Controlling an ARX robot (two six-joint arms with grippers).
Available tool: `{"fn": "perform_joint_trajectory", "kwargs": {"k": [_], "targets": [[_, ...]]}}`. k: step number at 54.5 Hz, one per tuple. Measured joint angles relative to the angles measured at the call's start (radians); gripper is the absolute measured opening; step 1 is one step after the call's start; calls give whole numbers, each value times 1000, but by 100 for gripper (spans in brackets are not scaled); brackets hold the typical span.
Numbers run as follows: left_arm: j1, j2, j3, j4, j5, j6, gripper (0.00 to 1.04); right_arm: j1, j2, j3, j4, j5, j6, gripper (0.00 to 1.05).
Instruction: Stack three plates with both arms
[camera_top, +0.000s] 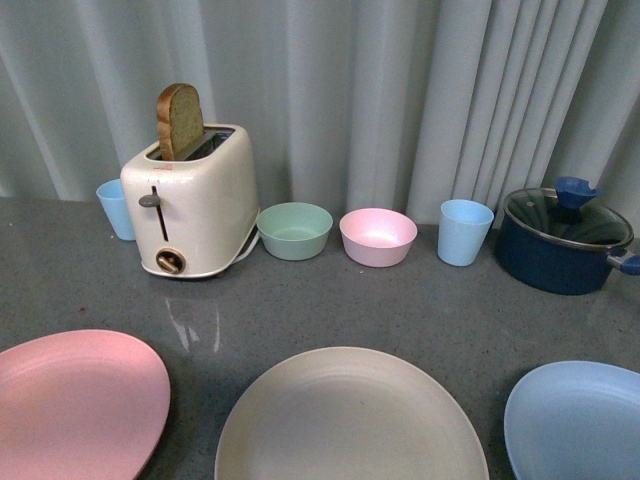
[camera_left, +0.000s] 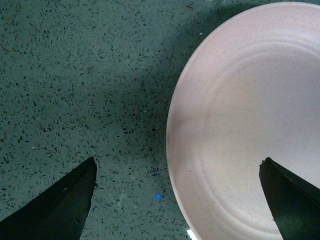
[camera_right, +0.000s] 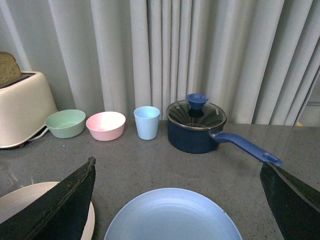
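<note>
1. Shows three plates in a row along the near edge of the grey countertop (camera_top: 400, 300): pink plate (camera_top: 75, 405) left, beige plate (camera_top: 350, 420) middle, light blue plate (camera_top: 580, 420) right, all flat and unstacked.
2. Leaves strips of bare counter between neighbouring rims, with no touching.
3. Leaves a broad open band of counter between the plates and the back row: toaster (camera_top: 195, 205) with bread slice (camera_top: 180, 120), mint bowl (camera_top: 294, 230), pink bowl (camera_top: 378, 236), blue cup (camera_top: 465, 231), lidded pot (camera_top: 560, 245).
4. Places the left gripper (camera_left: 178, 160) above the pink plate's rim, jaws spread wide and empty, one finger over bare counter, the other over the plate.
5. Frames the light blue plate between the fingers of the right gripper (camera_right: 177, 162), jaws spread wide, gripping nothing, with the beige plate's edge beside one finger.
</note>
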Motion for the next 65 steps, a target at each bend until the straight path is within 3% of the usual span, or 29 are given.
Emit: {"fn": "perform_joint_trajectory", "kwargs": {"k": [35,65], "targets": [[-97,89,31,1,-37,-34,98,0,0,0,0,0,0,97],[-116,117,45,-39,-77,-39,98,0,0,0,0,0,0,97]]}}
